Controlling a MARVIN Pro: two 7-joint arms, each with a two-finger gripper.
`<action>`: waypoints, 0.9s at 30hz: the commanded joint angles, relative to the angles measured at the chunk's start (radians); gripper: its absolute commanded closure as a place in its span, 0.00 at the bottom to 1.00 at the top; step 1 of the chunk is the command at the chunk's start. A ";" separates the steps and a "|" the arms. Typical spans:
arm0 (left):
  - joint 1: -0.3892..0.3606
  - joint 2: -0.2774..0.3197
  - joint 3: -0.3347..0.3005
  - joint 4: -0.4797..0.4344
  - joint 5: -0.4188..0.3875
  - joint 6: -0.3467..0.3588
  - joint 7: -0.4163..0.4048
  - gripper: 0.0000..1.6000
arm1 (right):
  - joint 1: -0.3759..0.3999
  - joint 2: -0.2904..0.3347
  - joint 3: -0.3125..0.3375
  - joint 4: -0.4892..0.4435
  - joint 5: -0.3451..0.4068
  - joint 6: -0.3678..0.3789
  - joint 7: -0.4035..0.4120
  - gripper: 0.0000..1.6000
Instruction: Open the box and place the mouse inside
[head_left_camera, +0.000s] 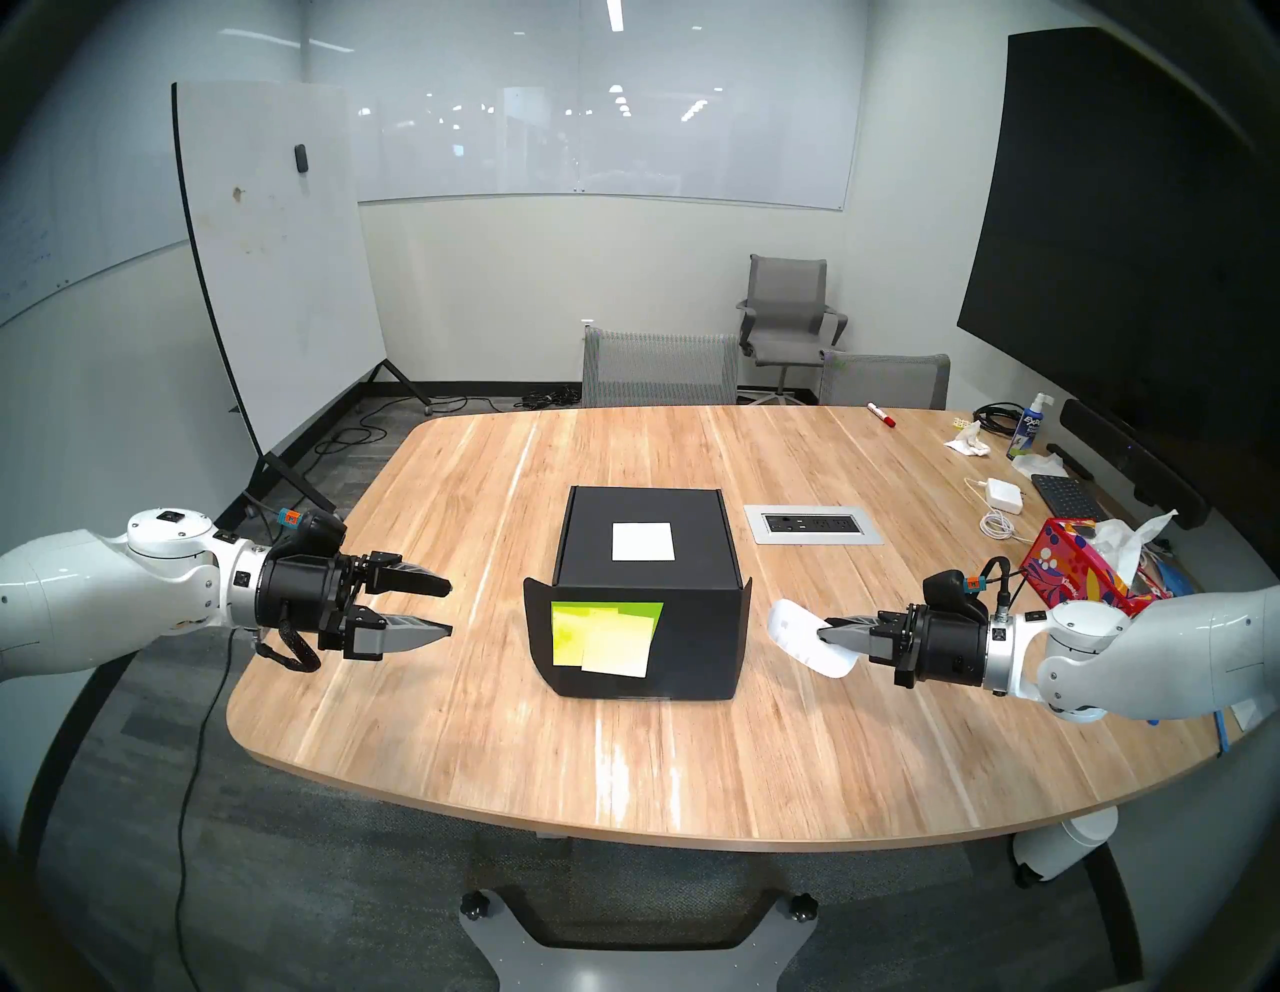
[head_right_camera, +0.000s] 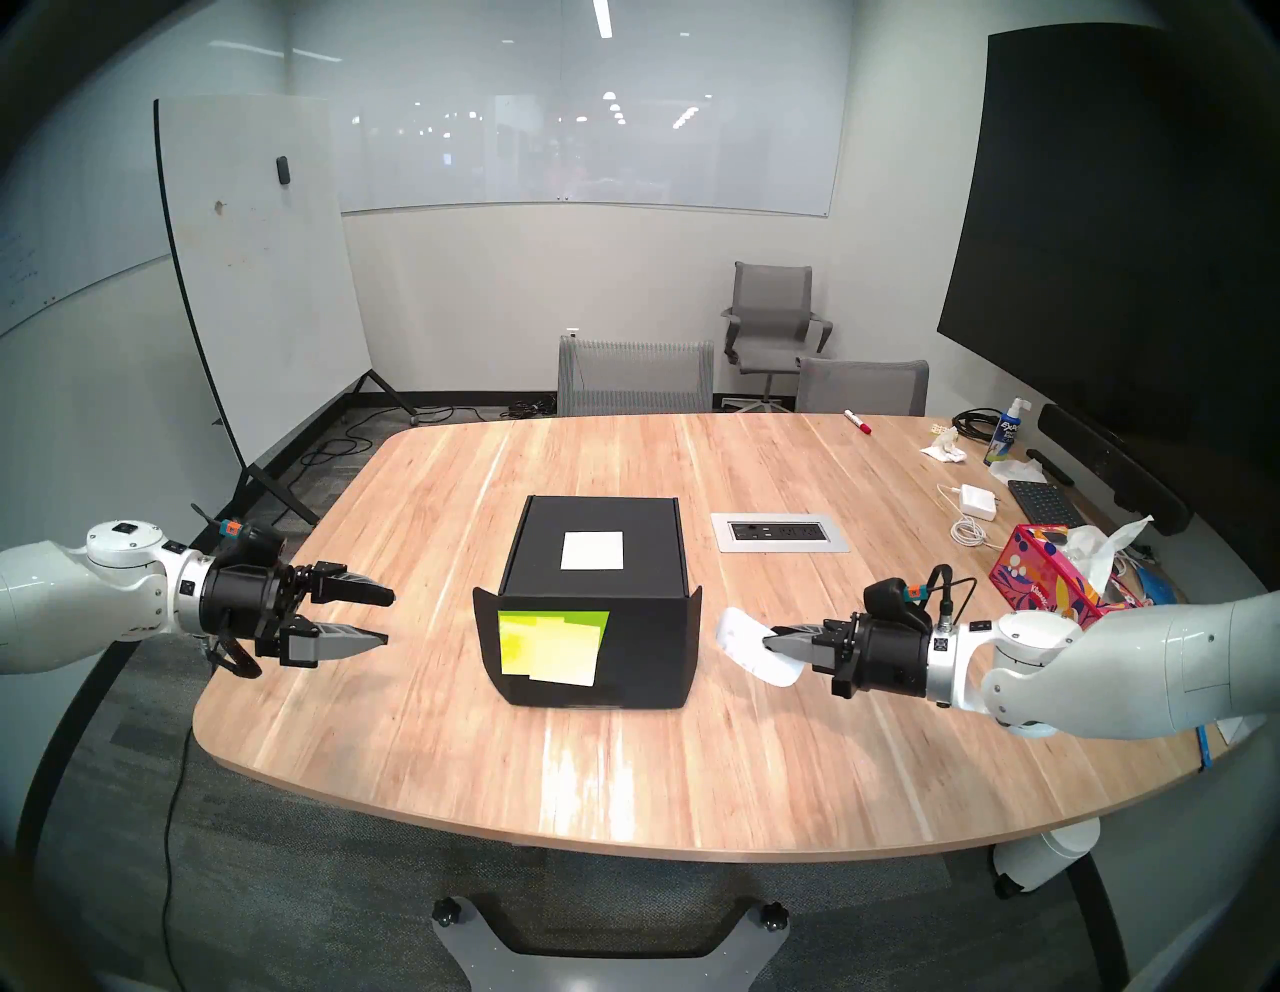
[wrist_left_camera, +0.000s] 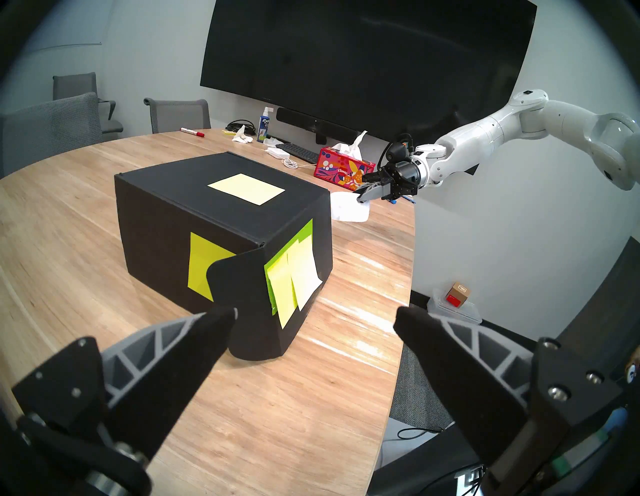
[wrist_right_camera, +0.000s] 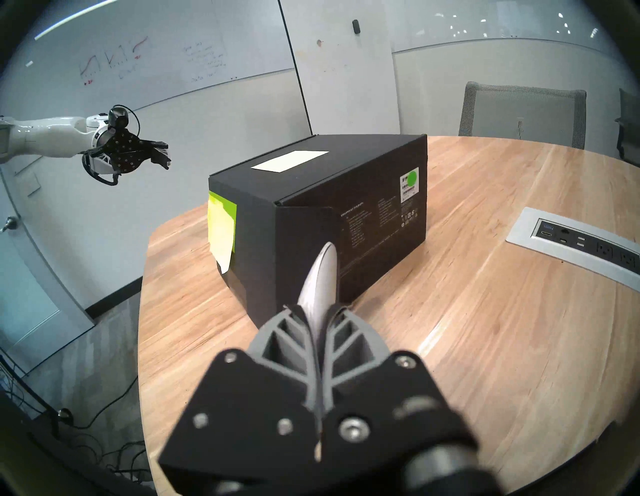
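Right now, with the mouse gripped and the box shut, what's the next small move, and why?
Probably bring the left gripper in to the black box's front flap and lift it. The lid is closed, its flap with the sticky notes folded down the front, so the white mouse pinched in the right gripper beside the box has nowhere to go. The left gripper is open, empty and clear of the box.

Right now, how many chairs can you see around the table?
3: two grey chairs tucked at the table's far edge, one office chair against the back wall. Others may be out of view.
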 joint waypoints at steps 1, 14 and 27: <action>-0.013 -0.001 -0.011 0.000 -0.003 0.003 0.001 0.00 | -0.025 -0.020 0.018 0.013 0.034 -0.024 0.015 1.00; -0.013 -0.001 -0.011 0.000 -0.003 0.003 0.001 0.00 | -0.031 -0.022 0.012 0.018 0.041 0.008 0.018 1.00; -0.013 -0.001 -0.011 0.000 -0.003 0.003 0.001 0.00 | -0.103 -0.042 0.025 0.055 0.093 -0.043 0.040 1.00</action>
